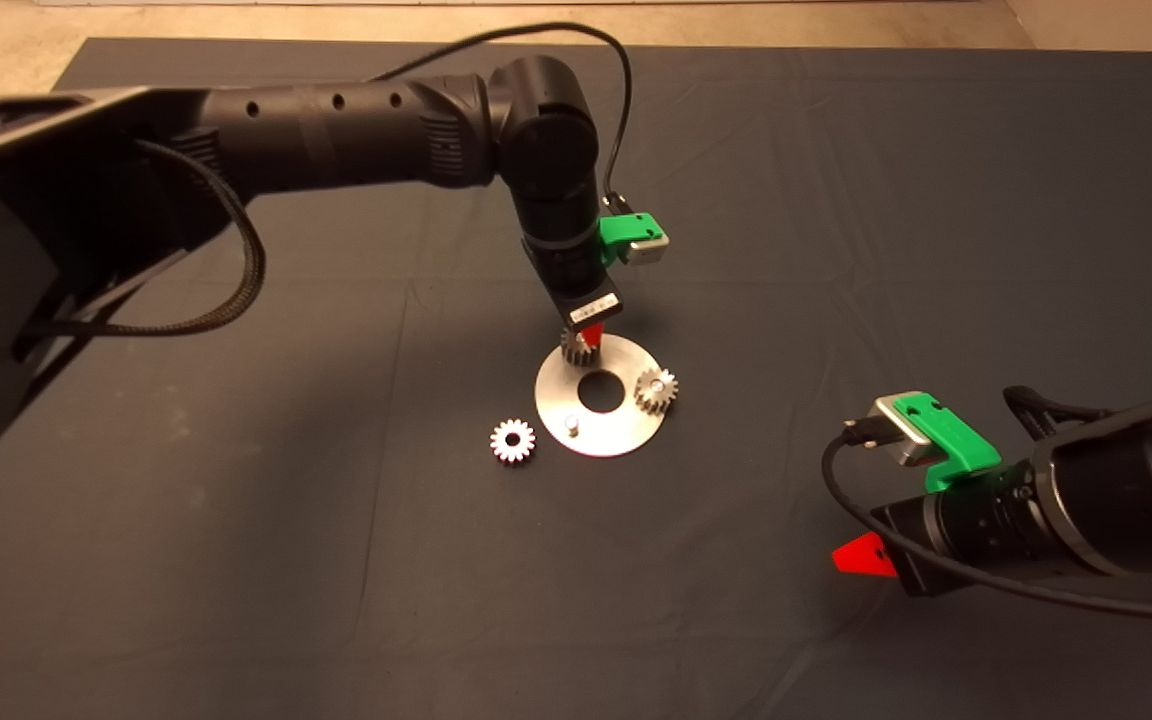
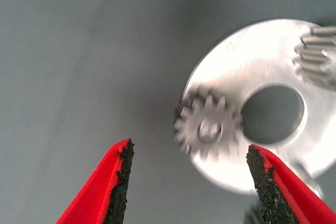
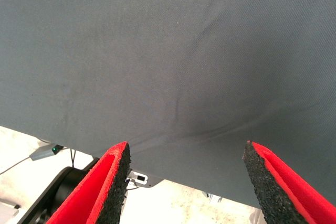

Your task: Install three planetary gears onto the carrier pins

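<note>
1. two of the three gears look done: one gear (image 1: 656, 389) sits on the right edge of the disc (image 1: 626, 430), and a second gear (image 2: 208, 128) sits on the far edge, right under the left gripper (image 1: 588, 338).
2. that left gripper hangs just above the second gear with its jaws apart and nothing in them; from the wrist view the gear's centre seems to have the pin through it, though it is too blurred to be sure it is fully down.
3. the third gear (image 1: 513, 440) lies flat on the mat (image 1: 236, 520), just off the disc's near-left edge, next to the one bare pin (image 1: 571, 424).
4. so i'd say the step in hand is letting go of gear two; next is the last gear, which calls for a lift clear, a short move to the loose gear, a pinch across its teeth, then lining its hole over the bare pin.
5. room is good: open mat lies all round the loose gear, but the bare pin and disc rim are close by, so a low sweep could nudge the disc.
6. the right gripper (image 1: 861, 556) waits at the lower right of the tabletop, well apart, jaws apart and empty.
</note>
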You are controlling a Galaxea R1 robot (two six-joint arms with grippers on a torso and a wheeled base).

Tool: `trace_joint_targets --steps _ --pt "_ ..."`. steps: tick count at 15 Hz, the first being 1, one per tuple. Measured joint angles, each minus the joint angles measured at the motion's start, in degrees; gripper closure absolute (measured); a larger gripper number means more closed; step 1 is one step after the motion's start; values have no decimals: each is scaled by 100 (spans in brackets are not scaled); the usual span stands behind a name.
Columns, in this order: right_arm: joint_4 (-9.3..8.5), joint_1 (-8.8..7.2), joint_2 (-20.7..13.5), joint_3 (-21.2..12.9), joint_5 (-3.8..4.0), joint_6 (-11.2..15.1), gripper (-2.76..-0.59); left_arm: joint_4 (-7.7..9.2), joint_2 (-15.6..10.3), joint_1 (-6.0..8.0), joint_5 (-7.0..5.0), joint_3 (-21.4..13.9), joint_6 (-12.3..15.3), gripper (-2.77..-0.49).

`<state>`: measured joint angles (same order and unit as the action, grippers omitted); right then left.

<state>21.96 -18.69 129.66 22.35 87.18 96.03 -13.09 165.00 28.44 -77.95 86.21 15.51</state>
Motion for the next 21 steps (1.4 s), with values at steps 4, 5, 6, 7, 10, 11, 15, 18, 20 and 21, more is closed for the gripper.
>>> trace_joint_targets --steps 4,5,6,7,10,11,15,18,20,21 --pt "0 -2 0 0 1 -2 -160 222 -269 237 -559 -145 31 -147" --pt "0 0 0 0 -1 -2 -160 273 -393 237 -615 -360 138 -147" --pt "0 -2 1 0 -3 0 -160 306 -529 237 -649 -645 316 -147" --pt "0 -2 0 0 -5 -2 -160 329 -650 237 -673 -961 565 -147" --pt "0 -2 0 0 -10 0 -160 400 -808 238 -713 -1823 1445 -147" --pt "0 -2 0 0 -8 -2 -160 414 -835 238 -713 -2045 1643 -147" --pt "0 -2 0 0 -14 -1 -160 328 -888 238 -744 -2539 2400 -147" --pt "0 -5 0 0 -16 -1 -160 -190 -883 238 -758 -3123 2845 -147" --pt "0 -5 0 0 -19 -2 -160 -308 -869 238 -772 -3238 2872 -147" --pt "0 -5 0 0 -19 -2 -160 -318 -869 238 -808 -3263 2879 -147"
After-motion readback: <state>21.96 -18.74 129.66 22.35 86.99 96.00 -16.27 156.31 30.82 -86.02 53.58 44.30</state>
